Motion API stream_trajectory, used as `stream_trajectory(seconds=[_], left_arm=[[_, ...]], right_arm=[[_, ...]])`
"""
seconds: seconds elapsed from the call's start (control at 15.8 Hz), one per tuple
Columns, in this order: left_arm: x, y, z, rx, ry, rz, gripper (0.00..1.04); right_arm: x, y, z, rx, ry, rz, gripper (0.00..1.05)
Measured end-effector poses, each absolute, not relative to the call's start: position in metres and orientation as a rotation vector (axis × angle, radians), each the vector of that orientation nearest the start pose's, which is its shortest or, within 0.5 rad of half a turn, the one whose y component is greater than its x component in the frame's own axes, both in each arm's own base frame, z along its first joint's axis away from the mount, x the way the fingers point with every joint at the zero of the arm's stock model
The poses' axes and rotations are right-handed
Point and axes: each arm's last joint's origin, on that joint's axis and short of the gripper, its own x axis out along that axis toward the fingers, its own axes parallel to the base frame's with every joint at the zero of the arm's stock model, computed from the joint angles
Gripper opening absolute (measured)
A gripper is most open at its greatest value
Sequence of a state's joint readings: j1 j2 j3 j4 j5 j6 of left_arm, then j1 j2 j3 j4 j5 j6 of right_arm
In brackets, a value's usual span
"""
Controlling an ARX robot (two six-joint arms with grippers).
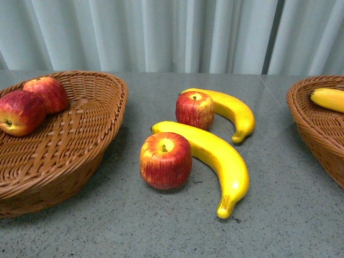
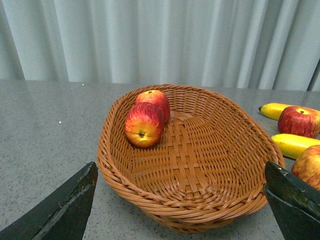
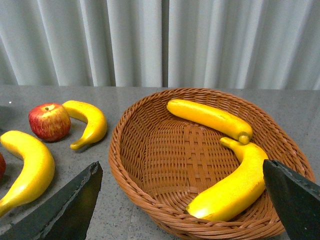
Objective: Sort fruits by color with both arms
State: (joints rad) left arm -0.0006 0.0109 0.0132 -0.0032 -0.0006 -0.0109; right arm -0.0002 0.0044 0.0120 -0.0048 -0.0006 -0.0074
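Currently, front view, left to right. Left basket (image 1: 80,140) on the table (image 1: 107,231) holds apple 1 (image 1: 21,112), lying on its side, and apple 2 (image 1: 48,92), touching just behind it.

Mid-table: apple 3 (image 1: 165,160) stands stem-up, just beside banana 1 (image 1: 215,156) in the hollow of its curve. The banana's long axis runs far-left to near-right, with the stem end pointing toward me. Behind them, apple 4 (image 1: 194,109) stands stem-up in the curve of banana 2 (image 1: 228,110), which arcs from behind the apple and points its tip nearward.

Right basket (image 1: 317,123) is cut by the frame edge. I see one end of banana 3 (image 1: 329,98), pointing left. On the right wrist view it lies across the basket's far side, and banana 4 (image 3: 235,185) curves along one wall, their ends nearly meeting.

Left gripper (image 2: 181,170): fingers spread wide, holding nothing, short of the left basket. Right gripper (image 3: 182,167): likewise spread and unloaded, short of the right basket.
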Motion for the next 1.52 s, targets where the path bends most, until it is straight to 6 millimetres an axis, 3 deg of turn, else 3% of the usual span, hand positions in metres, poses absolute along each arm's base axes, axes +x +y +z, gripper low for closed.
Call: stream_trajectory(seconds=[1.01, 1.08, 1.14, 1.33, 1.52], left_arm=[[0.098, 0.0, 0.166, -0.01, 0.006, 0.001, 0.98], [0.098, 0.0, 0.165, 0.006, 0.203, 0.023, 0.98], [0.104, -0.002, 0.175, 0.017, 0.296, 0.008, 0.98], [0.144, -0.019, 0.225, 0.071, 0.158, -0.122, 0.98], [0.205, -0.068, 0.236, 0.176, 0.236, -0.383, 0.98]], right_arm=[[0.097, 0.0, 0.167, -0.007, -0.003, 0.0, 0.98], [0.097, 0.0, 0.167, -0.007, -0.003, -0.001, 0.98], [0.097, 0.0, 0.167, -0.007, -0.003, 0.0, 0.98], [0.097, 0.0, 0.167, -0.007, -0.003, 0.0, 0.98], [0.097, 0.0, 0.167, -0.007, -0.003, 0.0, 0.98]])
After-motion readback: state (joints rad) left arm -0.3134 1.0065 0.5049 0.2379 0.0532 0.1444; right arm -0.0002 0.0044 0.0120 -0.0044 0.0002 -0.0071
